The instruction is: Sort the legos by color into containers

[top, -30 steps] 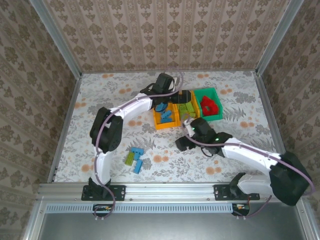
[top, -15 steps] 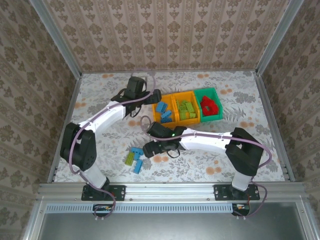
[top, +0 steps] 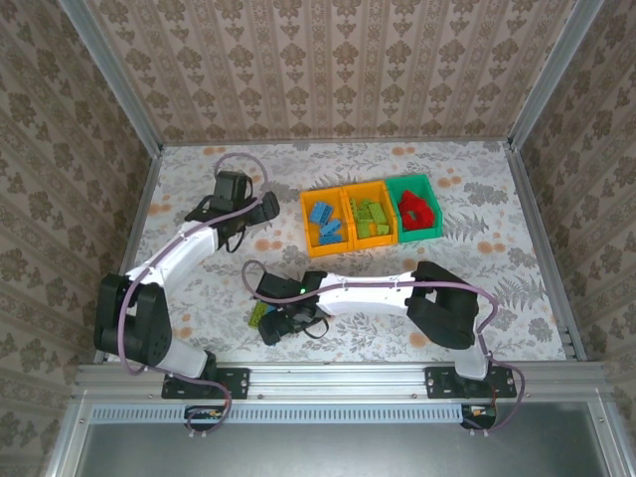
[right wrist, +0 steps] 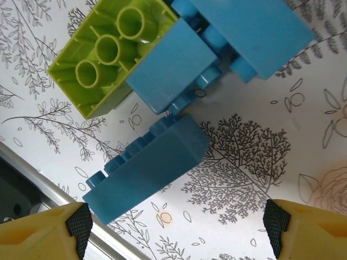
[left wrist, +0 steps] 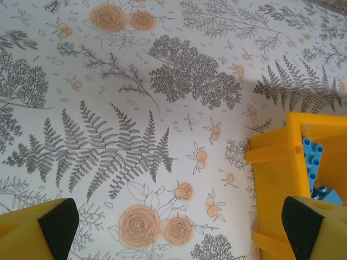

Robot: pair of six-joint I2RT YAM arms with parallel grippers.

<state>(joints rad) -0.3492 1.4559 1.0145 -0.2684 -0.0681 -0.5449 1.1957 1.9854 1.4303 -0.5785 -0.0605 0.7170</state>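
Observation:
Three joined containers sit at the back: an orange bin with blue legos, an orange bin with green ones, a green bin with red ones. Near the front edge lie loose legos. The right wrist view shows an upturned lime green brick, two short blue bricks touching it, and a longer blue brick on its side. My right gripper hangs open just above them, holding nothing. My left gripper is open over bare table, left of the blue-filled bin.
The table's metal front rail runs close beside the longer blue brick. The flowered tabletop stretches out right of the loose bricks. Patterned walls enclose the back and both sides.
My left arm has swung left, away from the bins. My right arm has swept left across the table and now hangs over the loose bricks near the front edge.

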